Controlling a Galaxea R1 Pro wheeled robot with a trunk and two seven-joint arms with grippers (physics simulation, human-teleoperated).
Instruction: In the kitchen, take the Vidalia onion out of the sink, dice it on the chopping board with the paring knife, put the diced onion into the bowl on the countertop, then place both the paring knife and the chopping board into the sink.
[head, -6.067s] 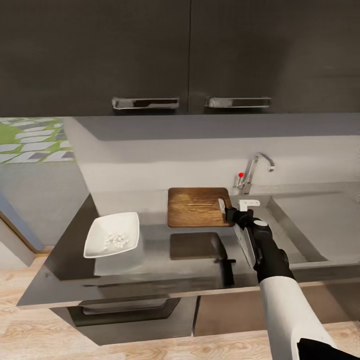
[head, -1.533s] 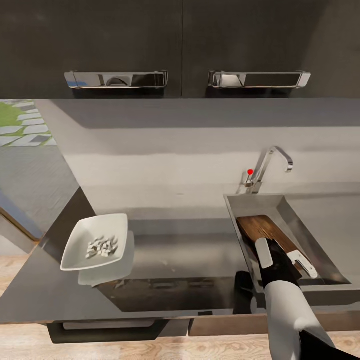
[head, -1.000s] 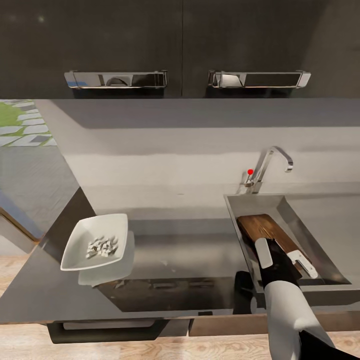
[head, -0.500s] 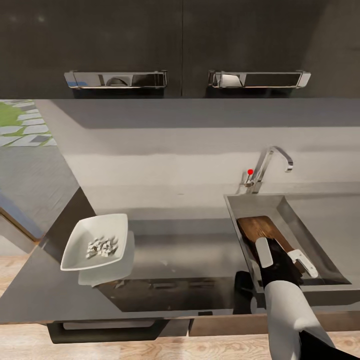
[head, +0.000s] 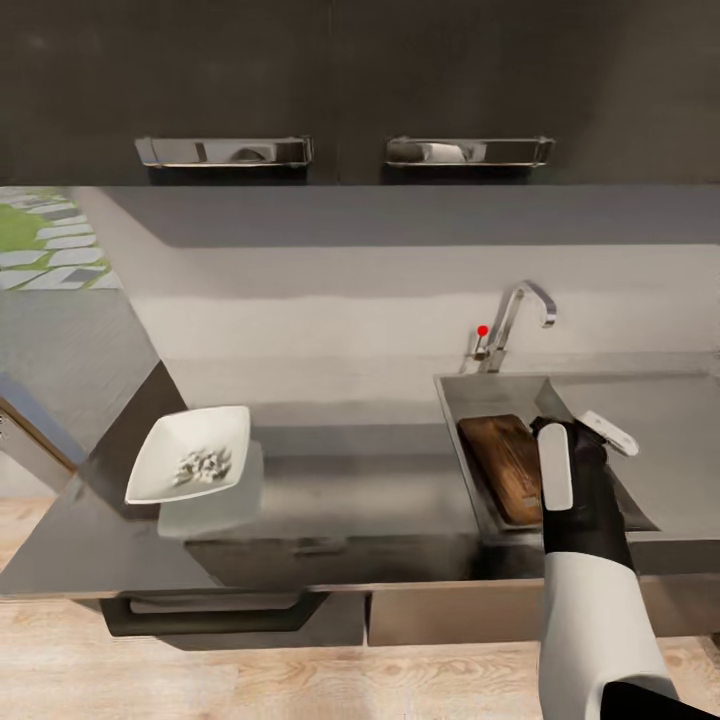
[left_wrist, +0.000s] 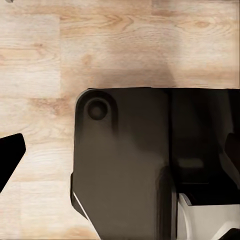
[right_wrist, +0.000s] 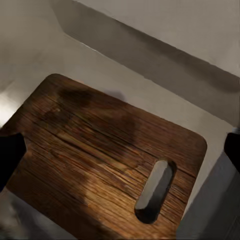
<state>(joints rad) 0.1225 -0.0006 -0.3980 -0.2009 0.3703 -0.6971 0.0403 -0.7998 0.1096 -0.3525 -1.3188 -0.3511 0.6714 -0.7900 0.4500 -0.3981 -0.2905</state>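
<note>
The chopping board (head: 505, 465) lies flat on the bottom of the sink (head: 452, 408), its slot handle (right_wrist: 155, 190) free. My right gripper (head: 585, 432) hovers above the basin, open, its fingers spread wide over the chopping board (right_wrist: 100, 155) and touching nothing. On the countertop (head: 350, 500) to the left stands the white bowl (head: 165, 455) holding the diced Vidalia onion (head: 203, 465). The paring knife is out of view. My left gripper (left_wrist: 120, 150) hangs open over the wooden floor, beside the robot's dark base (left_wrist: 125, 170).
A chrome tap (head: 515, 310) with a red knob (head: 483, 330) stands behind the sink. A flat drainboard (head: 680, 440) runs to the right. Dark wall cabinets with chrome handles (head: 225, 152) hang above. Wooden floor (head: 300, 680) lies before the counter.
The chopping board went from the countertop into the sink. In the last half second my right gripper lifted off it and now hovers above the basin. The head view shifted.
</note>
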